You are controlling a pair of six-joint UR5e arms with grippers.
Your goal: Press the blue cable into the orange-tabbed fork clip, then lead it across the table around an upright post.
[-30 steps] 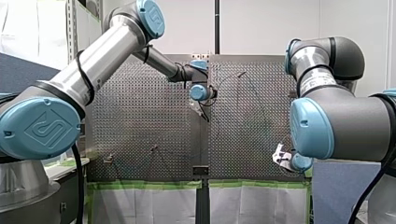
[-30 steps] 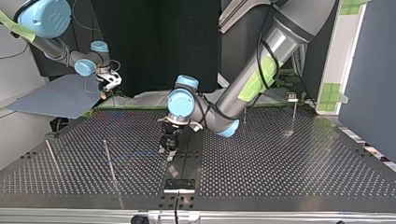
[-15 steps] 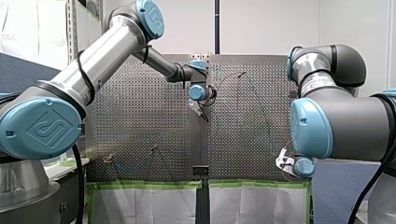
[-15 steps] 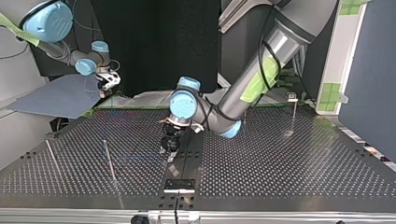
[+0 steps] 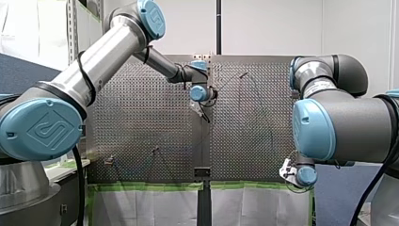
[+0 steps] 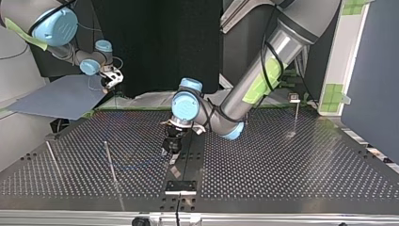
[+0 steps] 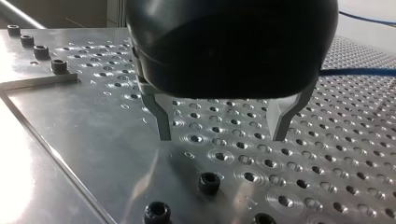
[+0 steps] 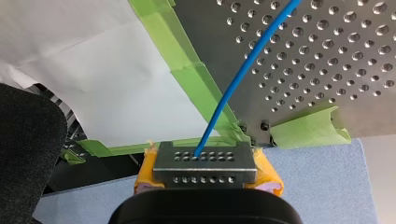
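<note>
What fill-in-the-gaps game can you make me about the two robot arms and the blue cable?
My right gripper is shut on the thin blue cable, and its pads are ____. My left gripper holds its metal fingers ____, with nothing between them. The tape strips along the edge of the perforated metal table are ____.
Missing words: yellow; open; green.
</note>
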